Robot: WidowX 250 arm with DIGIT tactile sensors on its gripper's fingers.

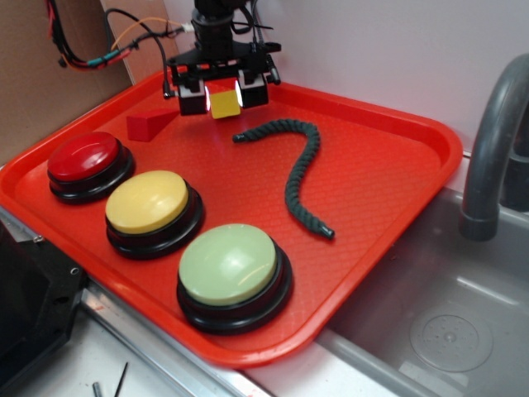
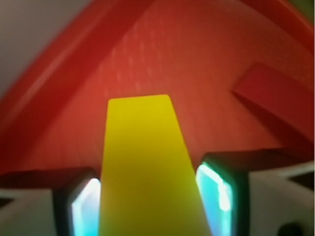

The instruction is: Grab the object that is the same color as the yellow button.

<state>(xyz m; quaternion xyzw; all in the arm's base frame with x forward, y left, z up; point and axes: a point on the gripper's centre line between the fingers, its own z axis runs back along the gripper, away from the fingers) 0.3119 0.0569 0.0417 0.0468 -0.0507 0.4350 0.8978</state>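
The object, a small yellow wedge block [image 1: 224, 105], sits between the fingers of my gripper [image 1: 223, 101] at the far side of the red tray [image 1: 450, 150]. The gripper is shut on it. In the wrist view the yellow block [image 2: 145, 147] fills the gap of the gripper [image 2: 150, 206], with a glowing pad against each of its sides. Whether the block still touches the tray floor I cannot tell. The yellow button [image 1: 149, 201] stands at the tray's front left, well away from the gripper.
A red wedge block [image 1: 149, 124] [image 2: 275, 98] lies just left of the gripper. A red button [image 1: 83, 157] and a pale green button [image 1: 229, 263] flank the yellow one. A dark rope [image 1: 302, 169] curls mid-tray. A grey faucet [image 1: 496, 141] and sink [image 1: 446, 331] are at right.
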